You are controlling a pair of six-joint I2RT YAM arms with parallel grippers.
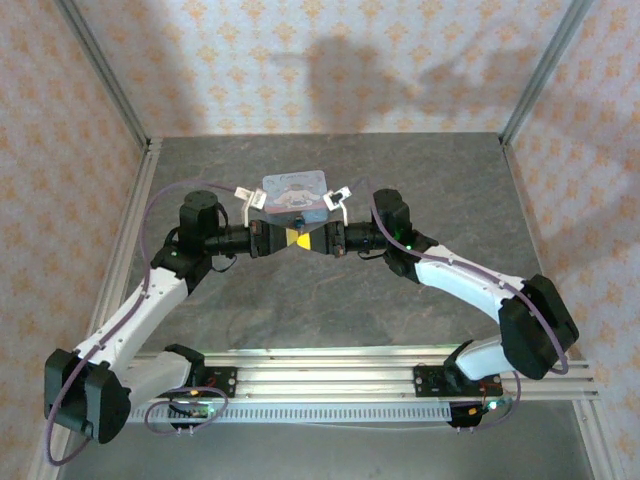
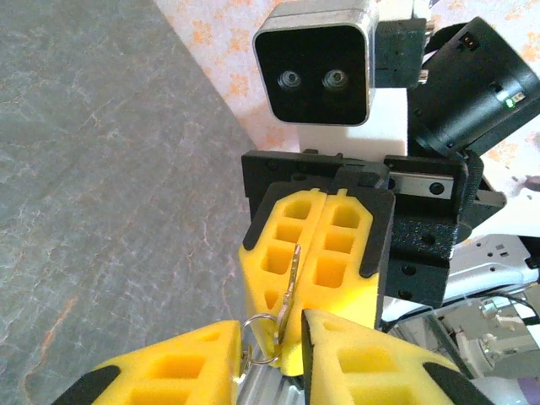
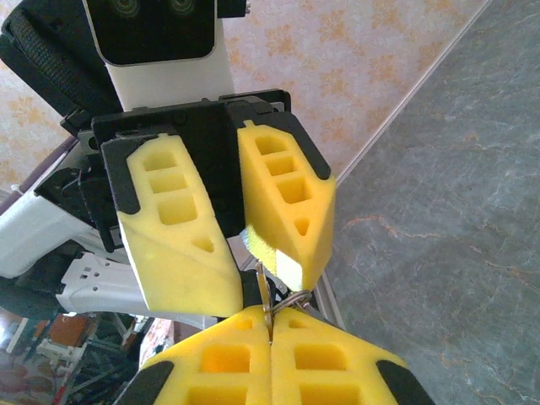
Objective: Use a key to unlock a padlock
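My two grippers meet tip to tip above the table's middle. My right gripper [image 3: 270, 325] [image 1: 312, 240] is shut on the key [image 3: 268, 299], a thin silvery blade pinched in the seam between its yellow pads. In the left wrist view the key [image 2: 291, 278] lies along that seam, its wire ring [image 2: 261, 333] hanging off the end. My left gripper [image 2: 274, 342] [image 1: 283, 238] is open a little, its fingers either side of the key's ring end, and the ring touches its left finger [image 2: 169, 371]. The padlock is just behind the gripper tips.
A light-blue tin [image 1: 295, 188] with a picture lid lies just behind the meeting grippers. Grey stone-patterned table [image 1: 330, 320] spreads all round. Patterned walls with metal posts [image 1: 110, 70] enclose the back and sides. An aluminium rail [image 1: 330, 375] runs along the near edge.
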